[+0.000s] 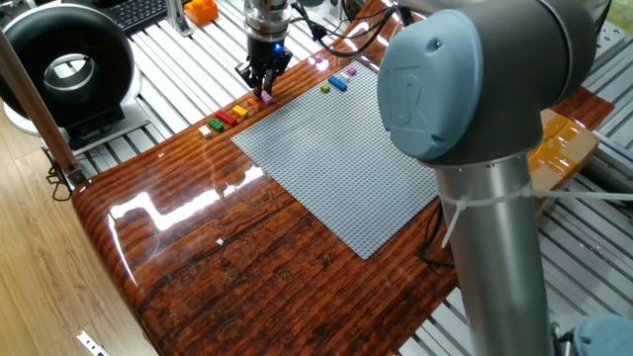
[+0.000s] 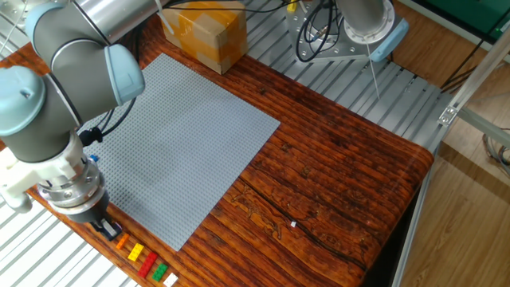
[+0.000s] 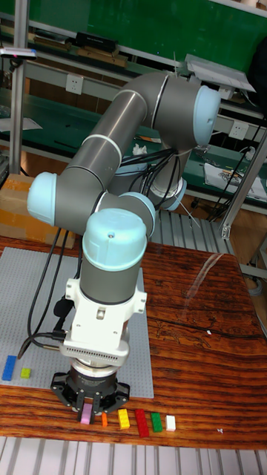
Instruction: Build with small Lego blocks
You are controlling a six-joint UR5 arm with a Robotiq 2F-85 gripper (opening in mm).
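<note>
My gripper (image 1: 265, 87) points straight down at the table's wooden strip just off the edge of the grey baseplate (image 1: 336, 158). Its fingers are shut on a pink brick (image 3: 87, 413), at the end of a row of small Lego blocks: orange (image 3: 104, 420), yellow (image 3: 123, 418), red (image 3: 139, 420), green (image 3: 156, 421) and white (image 3: 170, 423). The same row (image 2: 143, 261) runs away from my gripper (image 2: 105, 229) in the other fixed view. On the plate's far part lie a blue brick (image 1: 339, 84), a lime one (image 1: 324, 89) and a pink one (image 1: 352, 71).
A black ring-shaped device (image 1: 64, 64) and an orange chunky object (image 1: 201, 10) sit on the slatted bench beyond the bricks. A yellow cardboard box (image 2: 203, 32) stands by the plate's far corner. The arm's own bulk (image 1: 475, 119) looms over one side of the plate.
</note>
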